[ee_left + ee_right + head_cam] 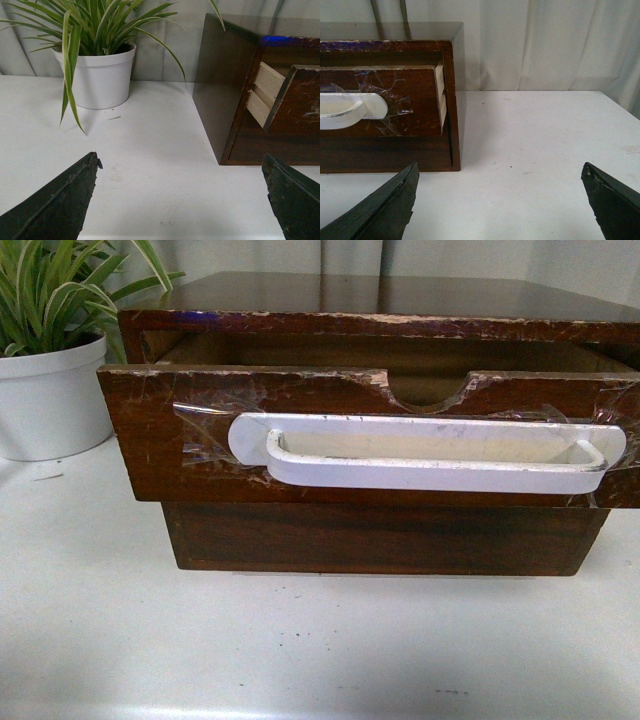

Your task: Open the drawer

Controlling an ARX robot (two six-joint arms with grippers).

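Observation:
The drawer (pixel 200 430) is the upper one of a small dark wood cabinet (pixel 400 295). Its scratched front carries a long white plastic handle (pixel 430 452) held by clear tape, with a half-round notch (pixel 428 392) in the rim. It stands pulled out, its front ahead of the cabinet face. The drawer also shows in the left wrist view (pixel 300 100) and the right wrist view (pixel 415 100). My left gripper (pixel 182 175) is open and empty over the table, left of the cabinet. My right gripper (pixel 500 180) is open and empty, right of the cabinet. Neither arm shows in the front view.
A plain handle-less drawer front (pixel 385 538) sits below the open one. A white pot with a striped green plant (pixel 50 390) stands left of the cabinet, also in the left wrist view (pixel 100 75). The white table (pixel 300 640) stretches in front. A pale curtain (pixel 545 40) hangs behind.

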